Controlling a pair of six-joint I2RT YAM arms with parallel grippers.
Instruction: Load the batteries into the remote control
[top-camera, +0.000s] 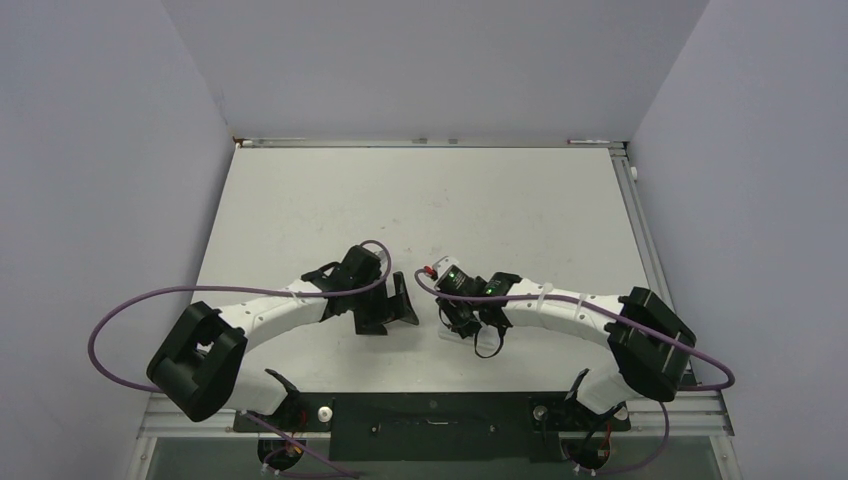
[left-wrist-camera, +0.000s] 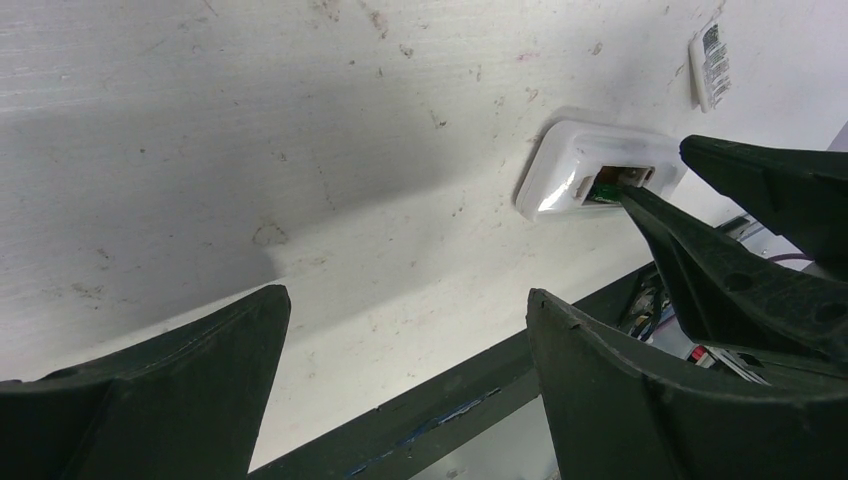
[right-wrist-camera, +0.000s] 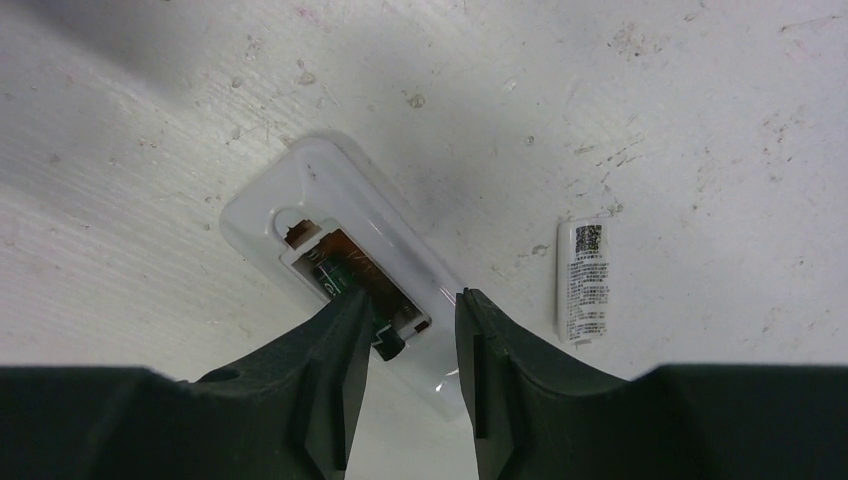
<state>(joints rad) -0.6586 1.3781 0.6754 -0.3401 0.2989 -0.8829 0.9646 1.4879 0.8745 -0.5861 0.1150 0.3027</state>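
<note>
You had the right gripper (right-wrist-camera: 410, 300) narrowly parted over the remote control (right-wrist-camera: 385, 235) (toward the table's (top-camera: 500, 200) 6 o'clock), a battery (right-wrist-camera: 335, 272) in its slot, the left gripper (left-wrist-camera: 405, 295) wide and empty.

This looks like a robotics lab cell. Plain pale walls (top-camera: 100, 150) box in a scuffed white table (top-camera: 450, 200) left, right and far, with purple cables (top-camera: 91, 343) and a black mounting rail (top-camera: 430, 425) near.

remote control (right-wrist-camera: 285, 195) flat on table (right-wrist-camera: 150, 100), close to its near edge | battery (right-wrist-camera: 335, 272) inside the remote control | cover piece (right-wrist-camera: 583, 280) on table beside it, apart | right gripper (right-wrist-camera: 410, 300) over the remote control's end | left gripper (left-wrist-camera: 408, 295) to the left, apart
</note>
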